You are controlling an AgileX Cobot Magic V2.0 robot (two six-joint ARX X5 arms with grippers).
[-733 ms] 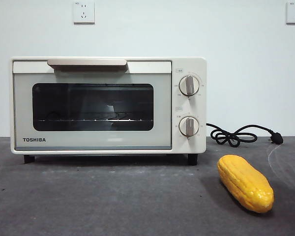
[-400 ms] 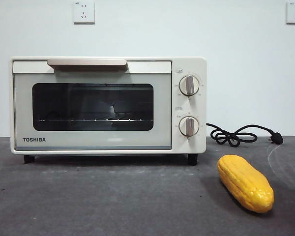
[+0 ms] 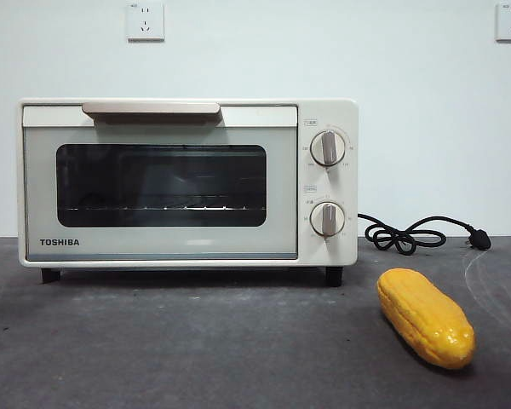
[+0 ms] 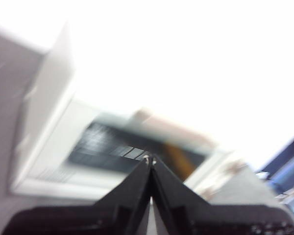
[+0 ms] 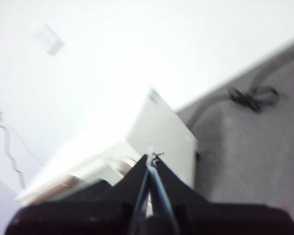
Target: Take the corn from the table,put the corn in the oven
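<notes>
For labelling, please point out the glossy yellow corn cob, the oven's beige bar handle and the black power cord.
glossy yellow corn cob (image 3: 425, 317), front view, middle of its ridged body.
beige bar handle (image 3: 151, 108), front view, centre of the bar.
black power cord (image 3: 402, 238), front view, its coiled part.

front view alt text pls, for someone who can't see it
A yellow corn lies on the dark grey table, in front of and to the right of a closed cream Toshiba oven. The oven's black cord lies unplugged by the white wall; no robot arm shows.
</notes>
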